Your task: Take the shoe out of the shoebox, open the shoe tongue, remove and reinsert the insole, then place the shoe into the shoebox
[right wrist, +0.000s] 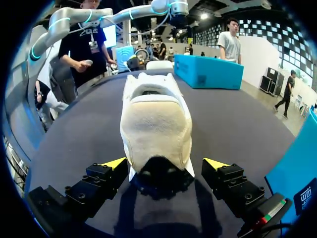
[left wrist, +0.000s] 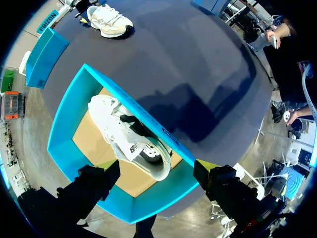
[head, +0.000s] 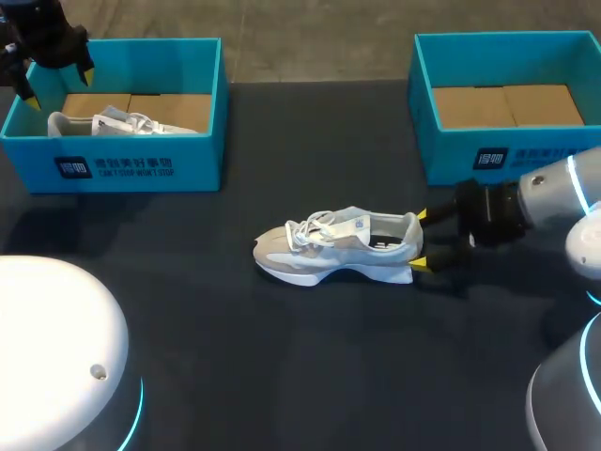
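A white and beige shoe (head: 338, 246) lies on its sole in the middle of the dark table, toe pointing left. My right gripper (head: 421, 241) stands open at its heel, one yellow tip on each side. In the right wrist view the heel of this shoe (right wrist: 156, 124) fills the space ahead of that gripper (right wrist: 166, 163), and neither fingertip touches it. A second white shoe (head: 127, 122) lies in the left blue shoebox (head: 122, 169). My left gripper (head: 60, 86) hangs open above this box's far left corner, over the boxed shoe (left wrist: 131, 141) and holding nothing (left wrist: 156, 166).
A second blue shoebox (head: 507, 150) stands at the back right with only its cardboard floor showing. The left shoebox (right wrist: 208, 72) lies beyond the shoe's toe in the right wrist view. Bare dark table surrounds the middle shoe.
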`<state>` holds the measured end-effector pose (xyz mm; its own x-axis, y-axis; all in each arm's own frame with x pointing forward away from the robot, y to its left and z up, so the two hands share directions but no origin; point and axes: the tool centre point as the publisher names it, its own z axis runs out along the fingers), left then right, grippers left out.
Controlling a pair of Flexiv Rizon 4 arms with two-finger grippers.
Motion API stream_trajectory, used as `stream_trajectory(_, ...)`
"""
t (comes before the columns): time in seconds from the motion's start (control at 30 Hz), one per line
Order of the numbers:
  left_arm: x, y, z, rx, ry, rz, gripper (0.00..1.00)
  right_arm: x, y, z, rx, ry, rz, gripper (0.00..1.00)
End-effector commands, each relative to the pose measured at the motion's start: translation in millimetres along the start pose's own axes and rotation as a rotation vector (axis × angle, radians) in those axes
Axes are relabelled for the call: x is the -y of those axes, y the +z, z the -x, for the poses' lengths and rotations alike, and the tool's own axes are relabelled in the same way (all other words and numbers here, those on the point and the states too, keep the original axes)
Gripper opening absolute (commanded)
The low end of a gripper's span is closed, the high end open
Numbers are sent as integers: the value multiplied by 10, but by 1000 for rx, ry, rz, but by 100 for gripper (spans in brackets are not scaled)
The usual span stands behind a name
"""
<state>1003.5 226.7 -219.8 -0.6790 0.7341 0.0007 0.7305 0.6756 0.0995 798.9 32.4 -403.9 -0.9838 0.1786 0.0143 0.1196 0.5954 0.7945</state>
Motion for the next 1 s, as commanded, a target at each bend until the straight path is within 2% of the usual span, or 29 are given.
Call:
stream_trajectory(0.03,9,-9,-9,-1,0,3,100,-22,103,-38,9,0,-8,100)
stream_trajectory(0.87,9,-9,-9,-1,0,3,100,27,434,-14,12,-21,-3,100)
stream_trajectory(0.9,9,-9,-9,-1,0,3,100,21,437,-17,12,-24,-5,86)
stream_trajectory(0.93,9,-9,-9,-1,0,3,100,13,438,-20,9,-28,-7,55)
stream_trajectory(1.0,9,-9,-9,-1,0,3,100,2,435,-25,-12,-42,-14,28)
